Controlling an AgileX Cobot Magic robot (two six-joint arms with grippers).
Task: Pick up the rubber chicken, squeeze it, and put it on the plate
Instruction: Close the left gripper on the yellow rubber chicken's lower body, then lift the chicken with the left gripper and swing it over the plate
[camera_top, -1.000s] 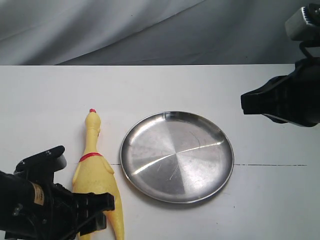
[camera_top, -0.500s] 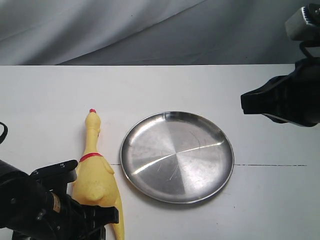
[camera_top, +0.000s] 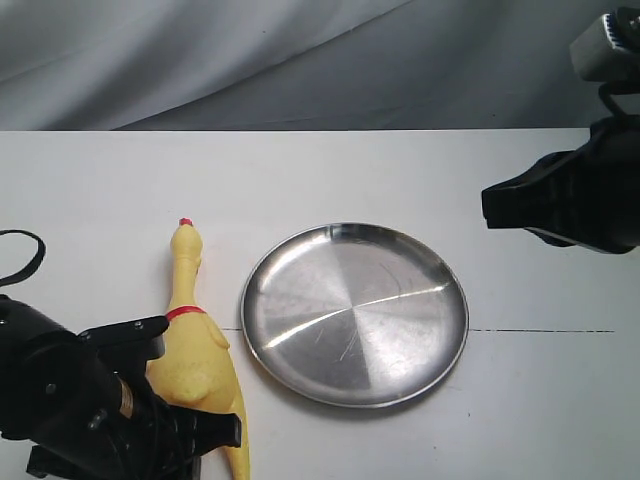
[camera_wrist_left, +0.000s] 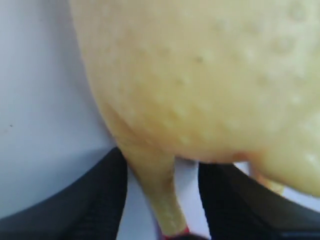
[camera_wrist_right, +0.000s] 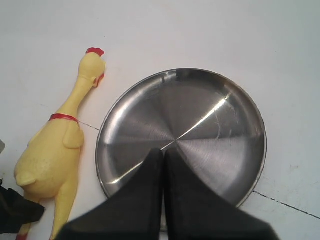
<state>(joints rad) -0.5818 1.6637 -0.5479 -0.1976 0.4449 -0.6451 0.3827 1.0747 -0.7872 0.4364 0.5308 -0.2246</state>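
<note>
The yellow rubber chicken (camera_top: 190, 345) lies flat on the white table, its red comb pointing away and its legs toward the near edge. Just right of it sits the shiny silver plate (camera_top: 355, 312), with nothing on it. My left gripper (camera_top: 210, 432) is low over the chicken's rear. In the left wrist view the plump body (camera_wrist_left: 200, 75) fills the frame, and one thin leg runs between the two black fingers of the open left gripper (camera_wrist_left: 162, 200) with gaps on both sides. My right gripper (camera_wrist_right: 163, 155) is shut and empty, hovering above the plate (camera_wrist_right: 200, 115) at the right.
A grey cloth backdrop (camera_top: 300, 60) hangs behind the table's far edge. A thin dark seam line (camera_top: 540, 330) crosses the tabletop. A loop of black cable (camera_top: 20, 255) shows at the left edge.
My left arm has come down lower over the chicken's rear. The chicken, the plate and the right arm have stayed put.
</note>
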